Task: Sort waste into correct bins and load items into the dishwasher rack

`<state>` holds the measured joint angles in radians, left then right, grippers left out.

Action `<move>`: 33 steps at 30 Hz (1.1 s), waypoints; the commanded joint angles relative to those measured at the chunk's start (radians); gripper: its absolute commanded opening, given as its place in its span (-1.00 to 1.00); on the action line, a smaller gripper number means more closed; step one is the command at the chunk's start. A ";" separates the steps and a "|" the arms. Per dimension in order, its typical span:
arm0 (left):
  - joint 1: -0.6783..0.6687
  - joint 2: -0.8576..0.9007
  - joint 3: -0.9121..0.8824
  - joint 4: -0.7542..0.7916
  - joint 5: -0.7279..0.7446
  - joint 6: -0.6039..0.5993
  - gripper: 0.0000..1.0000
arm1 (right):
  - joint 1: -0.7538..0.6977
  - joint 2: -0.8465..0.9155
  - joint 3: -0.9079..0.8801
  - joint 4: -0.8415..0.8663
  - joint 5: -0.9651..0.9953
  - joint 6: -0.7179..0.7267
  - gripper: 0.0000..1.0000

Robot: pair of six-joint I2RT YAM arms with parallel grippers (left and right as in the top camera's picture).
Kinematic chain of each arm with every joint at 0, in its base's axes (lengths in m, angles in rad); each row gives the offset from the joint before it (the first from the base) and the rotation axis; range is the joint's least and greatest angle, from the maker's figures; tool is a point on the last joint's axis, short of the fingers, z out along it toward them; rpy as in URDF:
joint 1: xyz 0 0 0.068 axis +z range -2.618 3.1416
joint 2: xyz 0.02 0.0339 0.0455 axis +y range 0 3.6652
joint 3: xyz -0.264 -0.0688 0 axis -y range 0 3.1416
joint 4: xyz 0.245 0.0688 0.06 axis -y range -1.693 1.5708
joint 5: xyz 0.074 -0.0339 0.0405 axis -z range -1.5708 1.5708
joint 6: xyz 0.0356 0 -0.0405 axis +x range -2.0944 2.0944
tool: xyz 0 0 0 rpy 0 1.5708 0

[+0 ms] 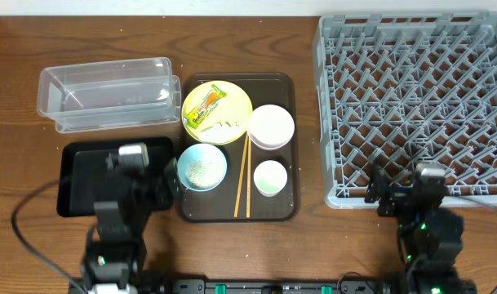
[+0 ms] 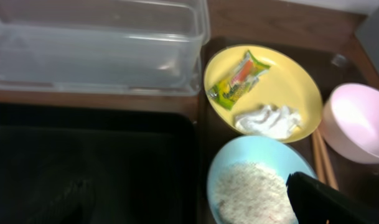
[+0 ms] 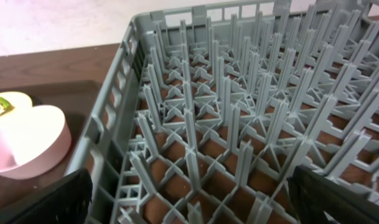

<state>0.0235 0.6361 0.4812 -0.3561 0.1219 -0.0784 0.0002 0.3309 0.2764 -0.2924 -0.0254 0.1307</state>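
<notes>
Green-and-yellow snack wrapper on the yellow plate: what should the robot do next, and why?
Probably move the left gripper over the green-and-yellow snack wrapper on the round yellow plate and lower it: the wrapper lies loose on top, nearer that arm.

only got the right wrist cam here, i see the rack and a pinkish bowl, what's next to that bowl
Observer: A yellow plate holding a green-and-yellow wrapper and crumpled white paper.
Operator: any rice around
Observer: Yes, rice grains sit inside the light blue bowl, just below the plate in the overhead view.
Operator: and the bins
Observer: Both lie left of the brown serving tray. In the overhead view the clear box is above and the black tray below.
</notes>
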 commanded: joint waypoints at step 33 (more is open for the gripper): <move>-0.185 0.897 0.692 -0.093 0.094 0.307 0.98 | -0.006 0.509 0.483 -0.339 -0.003 0.023 0.98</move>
<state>-0.1162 1.4666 1.1584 -0.4599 0.2451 0.1287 0.0002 0.8425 0.7368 -0.6296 -0.0257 0.1417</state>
